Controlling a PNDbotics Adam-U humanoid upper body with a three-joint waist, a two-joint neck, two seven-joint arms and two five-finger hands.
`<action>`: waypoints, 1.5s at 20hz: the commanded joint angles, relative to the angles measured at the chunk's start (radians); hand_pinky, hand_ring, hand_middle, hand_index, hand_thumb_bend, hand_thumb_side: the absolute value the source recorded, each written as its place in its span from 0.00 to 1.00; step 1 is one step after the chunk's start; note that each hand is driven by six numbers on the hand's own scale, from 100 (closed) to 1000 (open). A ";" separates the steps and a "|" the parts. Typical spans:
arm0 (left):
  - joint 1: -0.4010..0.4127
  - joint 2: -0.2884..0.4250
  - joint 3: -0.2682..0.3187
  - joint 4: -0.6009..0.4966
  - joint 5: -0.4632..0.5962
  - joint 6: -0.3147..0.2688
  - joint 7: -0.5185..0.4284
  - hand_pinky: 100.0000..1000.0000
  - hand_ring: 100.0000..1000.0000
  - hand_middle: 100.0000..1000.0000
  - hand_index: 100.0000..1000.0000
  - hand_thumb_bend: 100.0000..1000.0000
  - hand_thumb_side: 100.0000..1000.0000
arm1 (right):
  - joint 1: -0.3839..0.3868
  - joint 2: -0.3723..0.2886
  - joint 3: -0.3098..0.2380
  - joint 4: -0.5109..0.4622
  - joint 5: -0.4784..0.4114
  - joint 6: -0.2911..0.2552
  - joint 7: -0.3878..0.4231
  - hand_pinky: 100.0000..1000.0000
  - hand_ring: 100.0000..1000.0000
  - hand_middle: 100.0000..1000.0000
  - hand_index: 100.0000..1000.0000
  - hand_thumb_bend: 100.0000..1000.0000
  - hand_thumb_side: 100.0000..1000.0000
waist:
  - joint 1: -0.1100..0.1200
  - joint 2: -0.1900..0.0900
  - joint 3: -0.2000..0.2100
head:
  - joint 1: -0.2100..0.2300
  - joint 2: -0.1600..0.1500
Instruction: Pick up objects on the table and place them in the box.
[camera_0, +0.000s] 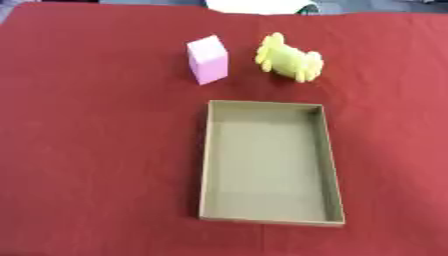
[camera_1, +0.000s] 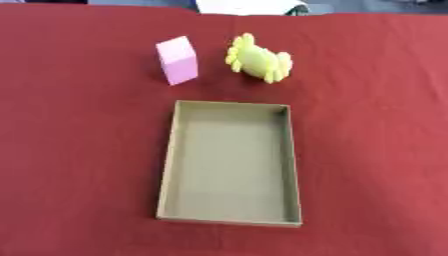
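Box: shallow, rectangular, open-topped, of plain tan cardboard with thin upright walls and a flat matte floor. It is lying lengthwise on the tablecloth, its long sides running away from the robot, and nothing is showing inside it.

Tablecloth: red fabric, smooth and matte, covering the whole work surface around the box on every side.

Block: pale pink, box-shaped with flat faces and crisp edges, its surface looking soft and dull like foam. It is standing beyond the far left corner of the box, apart from it, turned slightly askew.

Toy: yellow, soft-looking, a rounded middle with frilled, lobed ends, shaped rather like a wrapped sweet. It is lying beyond the far right corner of the box, apart from it, and just beside the block without touching it.

Hands: neither the left hand nor the right hand is appearing in either view, so whether they are released, clenched or grasping cannot be told. Both the block and the toy are resting on the tablecloth outside the box.
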 joint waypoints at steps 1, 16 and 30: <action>-0.010 0.037 0.001 -0.014 -0.001 -0.001 -0.008 0.66 0.65 0.56 0.78 0.39 0.70 | -0.038 -0.064 0.023 0.065 0.042 -0.010 0.034 0.78 0.76 0.73 0.88 0.00 1.00 | 0.000 -0.024 0.002 | -0.006 -0.002; -0.018 0.046 -0.010 -0.014 0.004 -0.002 -0.025 0.66 0.65 0.56 0.78 0.38 0.70 | -0.201 -0.042 0.181 0.296 0.194 -0.129 0.247 0.80 0.81 0.80 0.91 0.00 1.00 | -0.004 -0.027 0.015 | -0.020 -0.004; -0.017 0.046 -0.012 -0.014 0.003 -0.003 -0.032 0.66 0.65 0.56 0.78 0.38 0.70 | -0.307 0.026 0.270 0.393 0.206 -0.189 0.387 0.80 0.83 0.81 0.92 0.07 1.00 | -0.009 -0.031 0.015 | -0.022 -0.003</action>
